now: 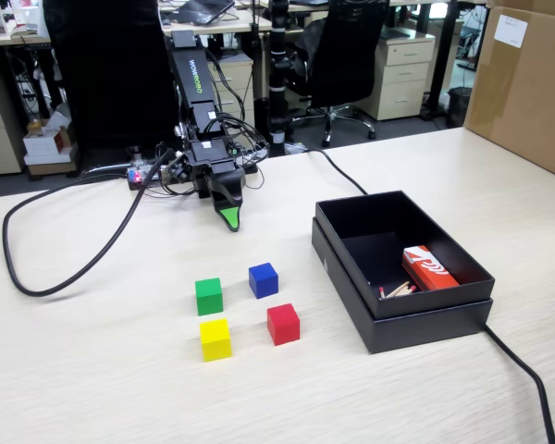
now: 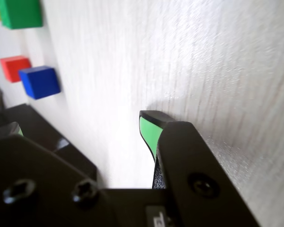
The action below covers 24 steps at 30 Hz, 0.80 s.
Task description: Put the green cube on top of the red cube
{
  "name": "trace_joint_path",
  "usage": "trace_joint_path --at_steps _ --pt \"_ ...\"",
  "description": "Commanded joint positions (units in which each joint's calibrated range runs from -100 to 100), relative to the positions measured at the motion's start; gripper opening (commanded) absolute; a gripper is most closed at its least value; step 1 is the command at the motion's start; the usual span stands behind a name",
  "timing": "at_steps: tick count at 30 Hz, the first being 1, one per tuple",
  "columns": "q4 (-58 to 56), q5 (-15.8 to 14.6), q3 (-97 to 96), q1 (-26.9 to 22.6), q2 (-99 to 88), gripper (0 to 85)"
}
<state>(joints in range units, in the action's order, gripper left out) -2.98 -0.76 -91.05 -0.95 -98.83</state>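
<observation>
**Office room behind a pale wooden table**

Behind the table (image 1: 92, 388) stands a black office chair (image 1: 347, 46). Right of the chair is a beige drawer cabinet (image 1: 402, 74). The floor (image 1: 398, 125) near the chair is dark grey.
</observation>
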Motion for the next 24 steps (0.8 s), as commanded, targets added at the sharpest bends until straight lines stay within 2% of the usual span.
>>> trace_joint_path --at_steps 1,8,11,24 --pt "-10.45 0.1 5.83 0.63 0.44 48.8" --pt "-23.33 0.15 21.79 1.22 1.82 47.7" --pt "-27.9 0.59 31.58 2.49 9.39 47.7" --pt "-28.68 4.69 62.77 7.52 53.45 47.6"
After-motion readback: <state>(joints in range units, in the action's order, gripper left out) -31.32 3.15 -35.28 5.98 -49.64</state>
